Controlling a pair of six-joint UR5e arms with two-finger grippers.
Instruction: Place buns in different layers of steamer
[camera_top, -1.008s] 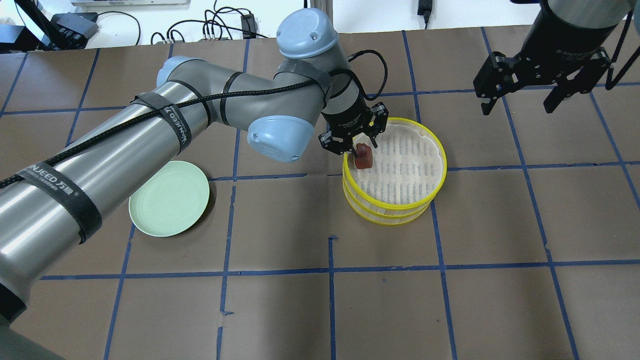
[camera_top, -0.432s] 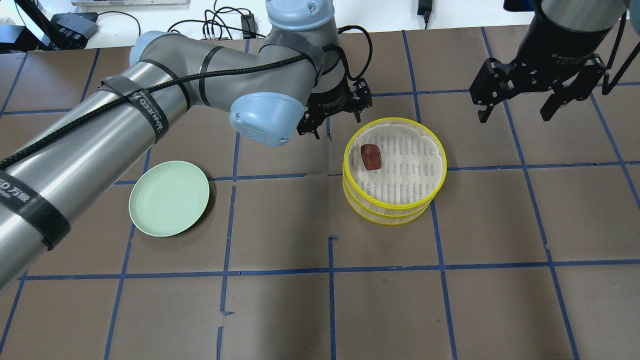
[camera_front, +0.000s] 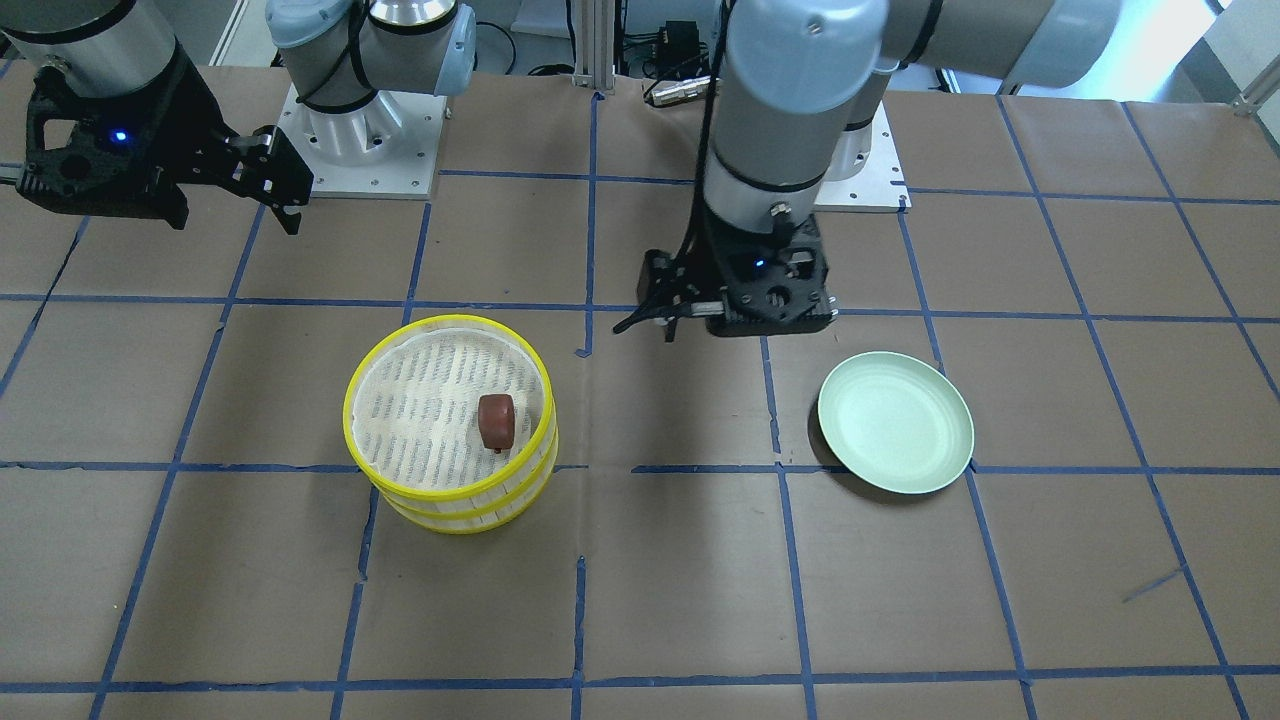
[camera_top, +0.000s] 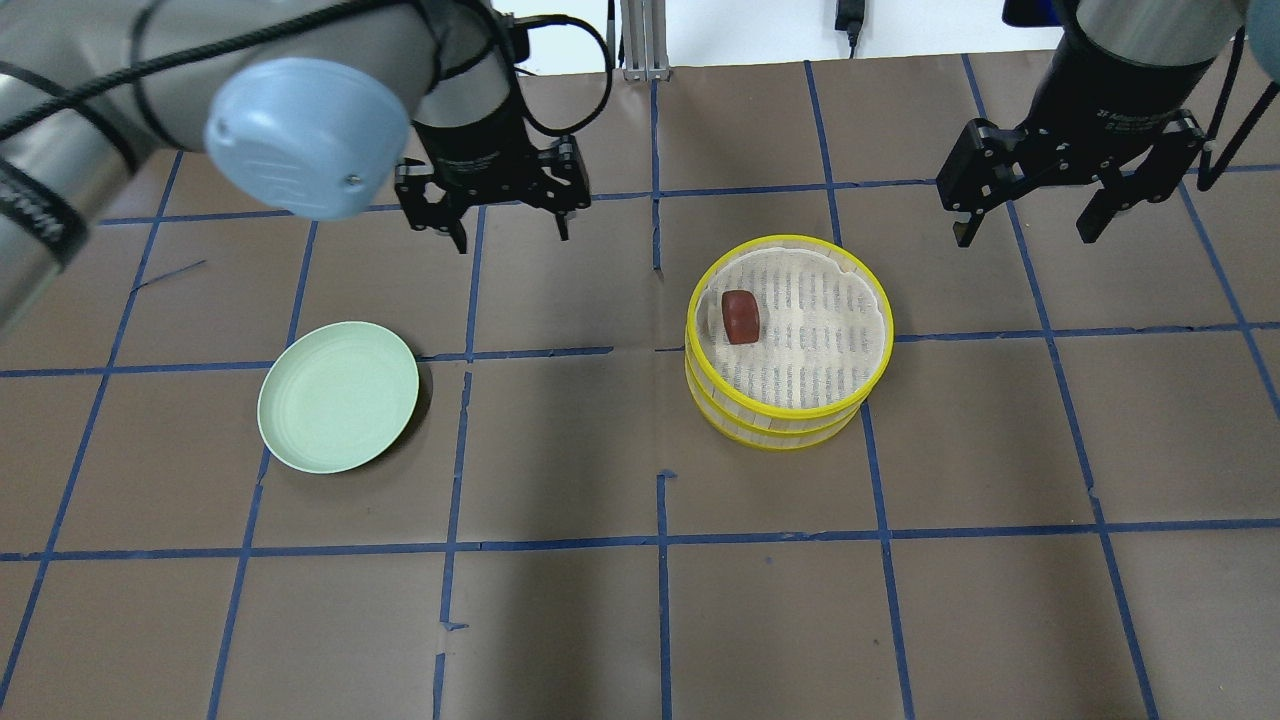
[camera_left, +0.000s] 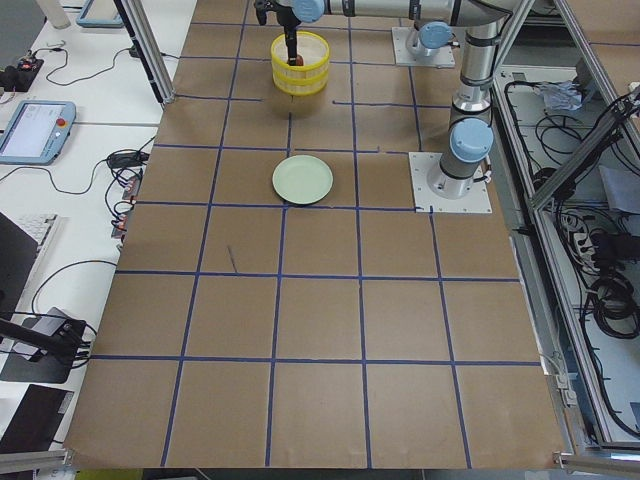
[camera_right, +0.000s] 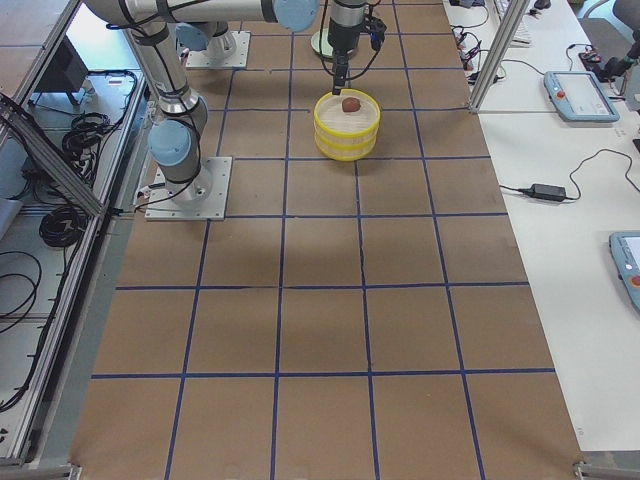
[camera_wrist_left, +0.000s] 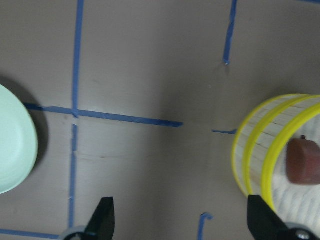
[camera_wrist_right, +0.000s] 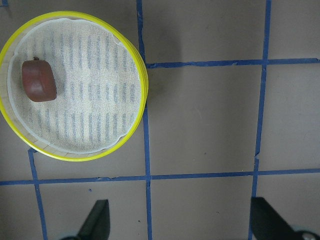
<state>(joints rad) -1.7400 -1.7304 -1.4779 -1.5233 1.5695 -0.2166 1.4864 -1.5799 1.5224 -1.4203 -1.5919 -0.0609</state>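
Observation:
The steamer (camera_top: 872, 300) stands as two stacked yellow-rimmed trays right of the table's middle. It also shows in the front view (camera_front: 400, 440) and both wrist views (camera_wrist_left: 250, 155) (camera_wrist_right: 142, 85). The reddish-brown bun (camera_top: 740, 317) (camera_front: 496, 421) rests on the top layer's slotted floor near its left rim, free of both grippers (camera_wrist_right: 39, 81) (camera_wrist_left: 302, 162). The white bun shows in no view. My left gripper (camera_top: 512, 238) hangs open and empty, well left of the steamer (camera_front: 745, 322) (camera_wrist_left: 180, 222). My right gripper (camera_top: 1025, 235) (camera_wrist_right: 182, 222) hangs open and empty above the table, behind and right of the steamer (camera_front: 237, 220).
A pale green plate (camera_top: 338, 396) lies empty on the table's left part, in front of my left gripper (camera_front: 895, 422) (camera_wrist_left: 15, 145). Brown paper with blue tape lines covers the table. Cables are at the far edge and the robot bases at the near edge.
My left gripper has let go of the reddish-brown bun in the top tray, risen and swung left, away from the steamer. The bun stays where it was set. The right gripper has barely moved.

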